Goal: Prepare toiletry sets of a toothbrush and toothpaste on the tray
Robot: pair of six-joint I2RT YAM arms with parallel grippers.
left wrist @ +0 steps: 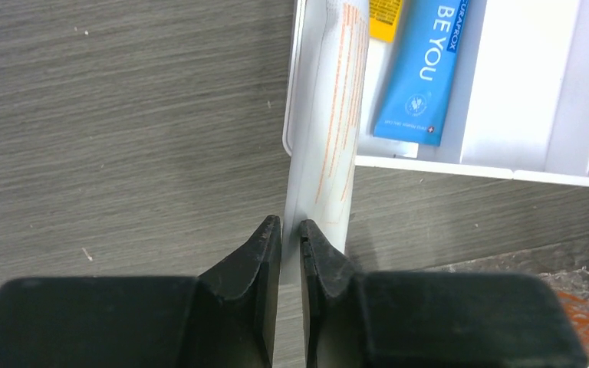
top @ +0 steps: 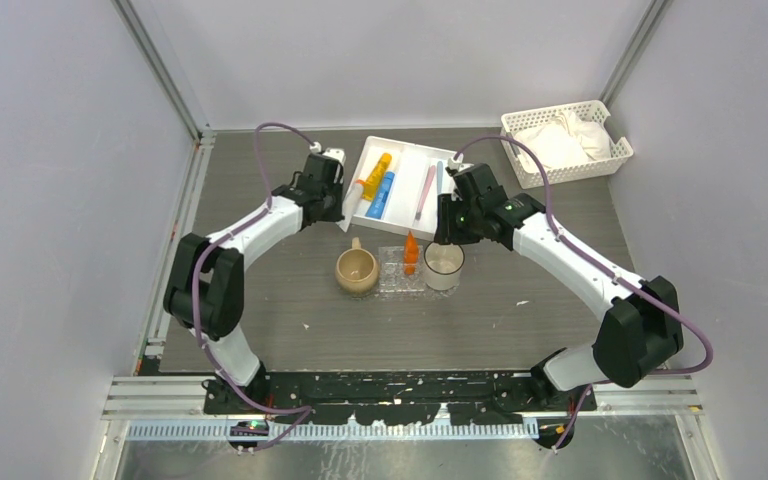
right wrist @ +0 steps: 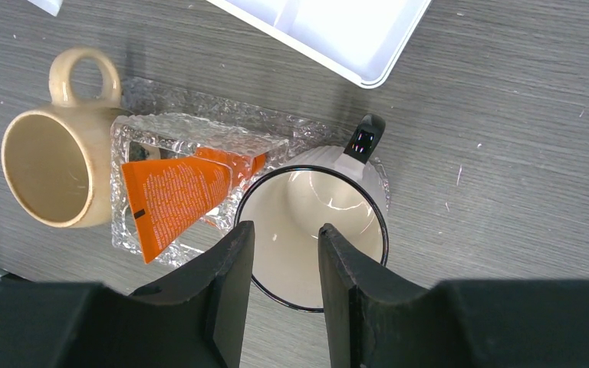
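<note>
My left gripper (top: pixel 343 207) (left wrist: pixel 290 230) is shut on the near end of a long white toothpaste tube with orange print (left wrist: pixel 333 138). The tube lies over the left rim of the white compartmented tray (top: pixel 405 150). The blue toothpaste (top: pixel 381 195) (left wrist: pixel 422 69) and the yellow toothpaste (top: pixel 376 172) (left wrist: pixel 385 19) lie in that tray, with a pink toothbrush (top: pixel 425 192). The orange toothpaste (top: pixel 411 253) (right wrist: pixel 172 199) stands tilted in the clear tray (top: pixel 392 280) (right wrist: pixel 176 126). My right gripper (top: pixel 447 235) (right wrist: pixel 285 234) is open and empty above a white mug (right wrist: pixel 307 222).
A beige mug (top: pixel 356 270) (right wrist: pixel 46 157) sits at the clear tray's left side, the white black-rimmed mug (top: pixel 444 266) at its right. A white slotted basket (top: pixel 565 143) holding white cloth stands at the back right.
</note>
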